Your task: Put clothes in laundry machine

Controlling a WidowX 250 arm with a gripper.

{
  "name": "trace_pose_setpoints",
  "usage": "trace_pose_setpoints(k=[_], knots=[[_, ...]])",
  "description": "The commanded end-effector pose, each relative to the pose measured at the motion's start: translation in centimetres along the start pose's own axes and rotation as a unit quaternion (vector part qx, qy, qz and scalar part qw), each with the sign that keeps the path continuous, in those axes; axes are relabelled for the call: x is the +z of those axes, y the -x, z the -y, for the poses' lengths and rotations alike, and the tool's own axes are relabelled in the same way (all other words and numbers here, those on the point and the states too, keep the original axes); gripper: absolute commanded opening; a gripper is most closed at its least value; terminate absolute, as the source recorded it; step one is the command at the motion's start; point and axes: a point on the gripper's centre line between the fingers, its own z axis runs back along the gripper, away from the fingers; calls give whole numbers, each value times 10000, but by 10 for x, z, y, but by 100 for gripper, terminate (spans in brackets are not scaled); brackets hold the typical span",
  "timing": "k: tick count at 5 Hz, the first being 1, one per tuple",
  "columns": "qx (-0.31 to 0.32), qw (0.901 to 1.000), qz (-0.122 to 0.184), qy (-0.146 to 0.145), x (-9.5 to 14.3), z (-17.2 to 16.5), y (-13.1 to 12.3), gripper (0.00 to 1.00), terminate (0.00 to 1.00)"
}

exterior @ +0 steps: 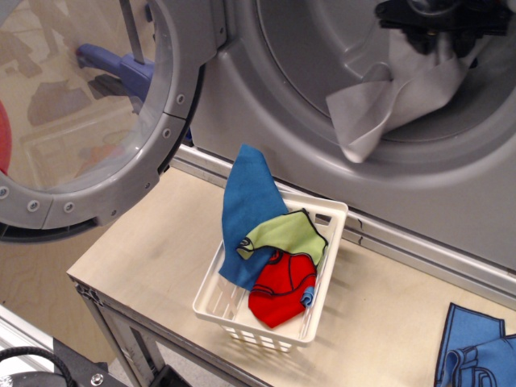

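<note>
My black gripper [439, 40] is inside the round opening of the grey laundry machine [234, 105], at the top right. It is shut on the light-grey cloth [395, 97], which hangs crumpled from it into the ribbed drum [322, 48], its lower end at the drum lip. A blue cloth [246, 201], a yellow-green cloth with dark trim [286, 234] and a red cloth [282, 286] lie in the white slotted basket [334, 214] on the table below the opening.
The machine's round clear-windowed door [81, 105] stands swung open at the left, over the table's left end. Another blue cloth [476, 355] lies at the table's bottom right corner. The wooden table [145, 250] ends at the left and front.
</note>
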Motion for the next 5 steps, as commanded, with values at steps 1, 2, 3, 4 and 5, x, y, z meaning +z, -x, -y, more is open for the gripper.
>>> trace_pose_setpoints(k=[1, 2, 3, 4, 5], knots=[[-23, 9998, 54, 182, 61, -23, 1, 100, 0], [-125, 9995, -142, 267, 77, -31, 26, 100, 0], [-308, 9978, -463, 363, 95, -33, 51, 100, 0], [-458, 9917, -961, 716, 124, -33, 68, 100, 0], [-377, 9842, -1562, 740, 137, -34, 73, 100, 100]])
